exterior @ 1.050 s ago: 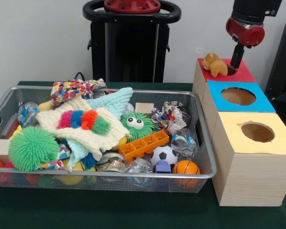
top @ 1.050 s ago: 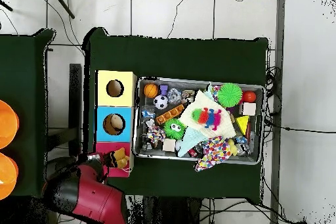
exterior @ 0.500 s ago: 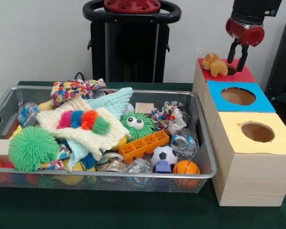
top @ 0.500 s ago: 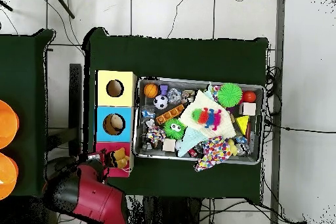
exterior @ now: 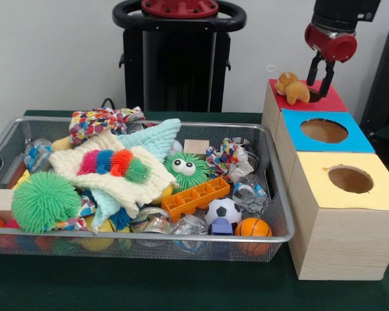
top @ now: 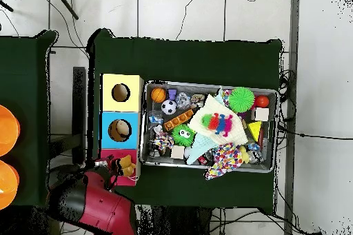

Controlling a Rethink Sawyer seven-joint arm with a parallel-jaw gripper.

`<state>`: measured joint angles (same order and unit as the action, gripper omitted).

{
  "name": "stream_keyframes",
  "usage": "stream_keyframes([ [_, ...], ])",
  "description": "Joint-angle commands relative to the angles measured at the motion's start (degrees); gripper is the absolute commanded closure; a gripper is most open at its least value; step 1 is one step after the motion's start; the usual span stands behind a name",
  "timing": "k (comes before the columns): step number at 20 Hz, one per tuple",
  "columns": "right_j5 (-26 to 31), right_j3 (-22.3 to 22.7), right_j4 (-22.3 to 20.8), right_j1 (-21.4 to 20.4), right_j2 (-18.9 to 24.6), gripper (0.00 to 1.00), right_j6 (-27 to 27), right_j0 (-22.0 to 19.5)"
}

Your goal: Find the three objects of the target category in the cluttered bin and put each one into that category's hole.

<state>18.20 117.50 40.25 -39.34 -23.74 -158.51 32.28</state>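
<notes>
Your bin (exterior: pixel 6 139) is full of clutter — cloths, spiky balls, blocks, small balls. Beside it stand the three boxes: yellow box (exterior: pixel 376 194), blue box (exterior: pixel 363 139), red box (exterior: pixel 334 100). The plush toy (exterior: pixel 292 88) sits on the red top, partly over its hole, not dropped in. Something pale shows inside the blue hole from overhead, possibly one delivered. The gripper (exterior: pixel 318 72) hangs above the red hole — fingers spread, holding nothing.
</notes>
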Motion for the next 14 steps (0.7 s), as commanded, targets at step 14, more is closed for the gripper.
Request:
stream_keyframes([
  [14, 21.83, -9.04, -8.23, -5.24, -5.79, 0.0, -8.66, -2.95],
])
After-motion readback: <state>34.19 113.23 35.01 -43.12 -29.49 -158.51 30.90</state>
